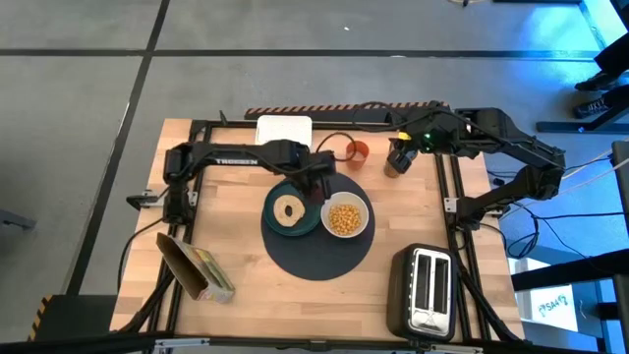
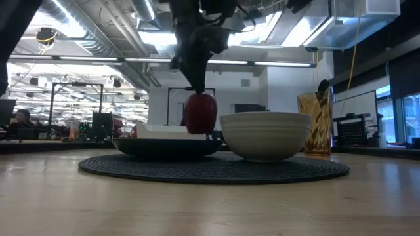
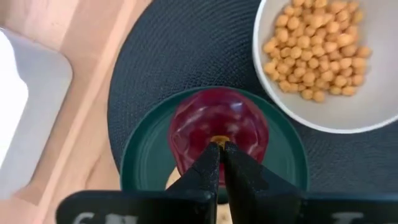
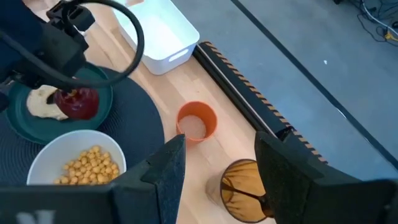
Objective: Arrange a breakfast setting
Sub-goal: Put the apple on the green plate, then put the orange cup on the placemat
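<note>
Left end effector [image 3: 219, 149]: fingers pinched on stem of glossy red round fruit [image 3: 217, 127], hanging directly above teal round plate [image 3: 146, 162]; release straight down.

arms: two, dark, near-black, jointed segments, seen in the overhead picture's upper half
left arm [image 1: 236, 155]: long straight black link, faint pale lettering along it
right arm [image 1: 511, 147]: angular black links, small green light near its wrist
left gripper [image 3: 219, 163]: two tapering black fingers
right gripper [image 4: 217, 168]: two broad dark fingers
cable: black loop, upper left of right wrist picture
</note>
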Controlling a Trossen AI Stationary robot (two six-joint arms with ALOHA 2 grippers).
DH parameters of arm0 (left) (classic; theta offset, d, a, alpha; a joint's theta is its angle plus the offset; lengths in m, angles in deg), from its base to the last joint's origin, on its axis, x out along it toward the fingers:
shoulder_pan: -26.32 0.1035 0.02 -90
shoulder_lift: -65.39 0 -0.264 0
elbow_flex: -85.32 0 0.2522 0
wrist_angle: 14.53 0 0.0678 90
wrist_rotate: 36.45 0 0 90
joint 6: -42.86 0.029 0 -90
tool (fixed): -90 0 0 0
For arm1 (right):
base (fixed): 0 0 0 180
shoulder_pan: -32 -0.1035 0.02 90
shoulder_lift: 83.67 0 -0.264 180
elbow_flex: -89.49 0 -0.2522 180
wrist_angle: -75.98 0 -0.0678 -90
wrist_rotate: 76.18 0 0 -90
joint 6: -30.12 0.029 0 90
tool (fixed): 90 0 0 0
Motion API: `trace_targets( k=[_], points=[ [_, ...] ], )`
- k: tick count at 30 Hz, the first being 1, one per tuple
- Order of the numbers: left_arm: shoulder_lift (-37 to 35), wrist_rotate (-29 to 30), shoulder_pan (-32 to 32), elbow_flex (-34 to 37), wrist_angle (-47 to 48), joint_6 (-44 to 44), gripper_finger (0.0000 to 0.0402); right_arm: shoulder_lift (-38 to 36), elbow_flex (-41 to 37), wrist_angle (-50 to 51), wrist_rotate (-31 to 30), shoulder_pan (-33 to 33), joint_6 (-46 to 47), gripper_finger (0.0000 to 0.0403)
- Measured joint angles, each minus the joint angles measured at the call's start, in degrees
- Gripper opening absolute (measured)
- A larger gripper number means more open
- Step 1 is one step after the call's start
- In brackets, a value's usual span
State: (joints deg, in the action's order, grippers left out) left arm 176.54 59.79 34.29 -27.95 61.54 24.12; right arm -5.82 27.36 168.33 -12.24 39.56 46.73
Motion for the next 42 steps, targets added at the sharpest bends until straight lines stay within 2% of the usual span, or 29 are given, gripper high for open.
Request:
trace_targets(
  k=[17, 26, 31, 37, 39, 42],
  points=[
    [2.67, -1.39, 2.26, 0.00, 0.06, -0.94, 0.0010, -0.24, 0.00, 3.52, 0.18, -0.02, 2.66, 0.0182],
    [2.69, -6.89, 3.99, 0.00, -0.03, -3.08, 0.0070, -0.24, 0.00, 3.45, 0.18, -0.02, 2.65, 0.0182],
    [2.42, -6.39, 4.50, 0.00, 0.05, -1.82, 0.0103, -0.24, 0.00, 3.45, -1.62, -0.02, 4.05, 0.0182],
    [-0.61, -5.58, 6.97, -2.08, 1.06, 0.13, 0.0113, 0.06, -0.13, 3.13, -5.89, 0.71, 7.20, 0.0182],
    [-2.34, -5.37, 8.04, -3.04, 1.11, 2.08, 0.0113, 0.11, -1.01, 2.06, -4.89, 2.05, 7.36, 0.0182],
    [-4.55, -5.41, 9.62, -5.11, 1.45, 5.66, 0.0113, 0.11, -2.47, -1.29, 0.72, 5.43, 7.39, 0.0182]
  ],
)
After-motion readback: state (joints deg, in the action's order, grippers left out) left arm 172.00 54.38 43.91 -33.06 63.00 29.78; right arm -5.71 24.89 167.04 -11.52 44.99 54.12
